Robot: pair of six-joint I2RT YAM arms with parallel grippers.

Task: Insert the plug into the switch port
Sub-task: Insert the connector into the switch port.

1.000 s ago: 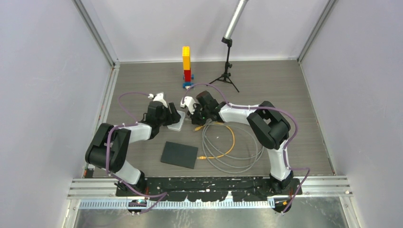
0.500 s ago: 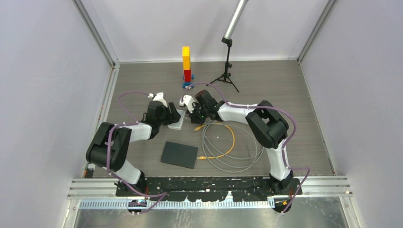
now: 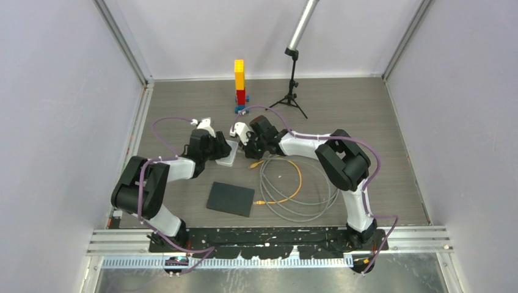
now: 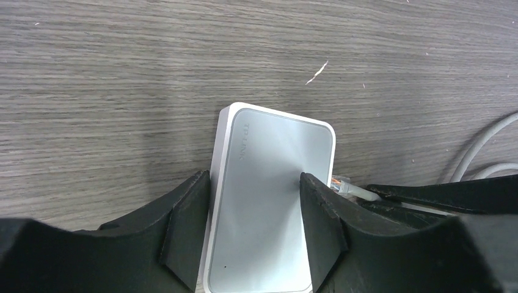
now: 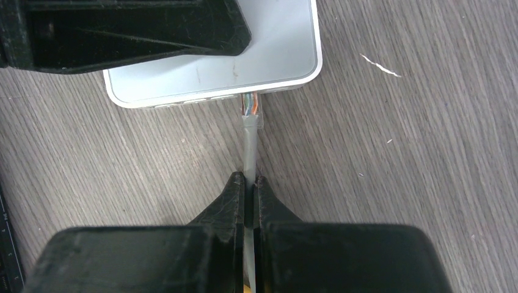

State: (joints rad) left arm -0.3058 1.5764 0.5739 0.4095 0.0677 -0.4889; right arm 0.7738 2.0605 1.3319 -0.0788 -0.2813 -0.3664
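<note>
One clear plug [image 5: 250, 108] points straight at the switch port [image 5: 249, 96], tip at the opening, its axis square to the white switch's [image 5: 269, 43] long side. Behind it the right end effector [image 5: 249, 183] pinches the grey cable [image 5: 249, 146]. The left end effector [image 4: 251, 180] straddles the switch, grip unclear.

Smooth, glossy white plastic box [image 4: 269, 213] on matt grey wood-grain table [image 4: 122, 73]; clear plastic plug [image 5: 250, 105].

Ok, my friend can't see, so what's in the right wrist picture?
The right gripper pinches a grey cable whose clear plug sits at the side of the white box. Another arm's black finger covers the box's upper left.
</note>
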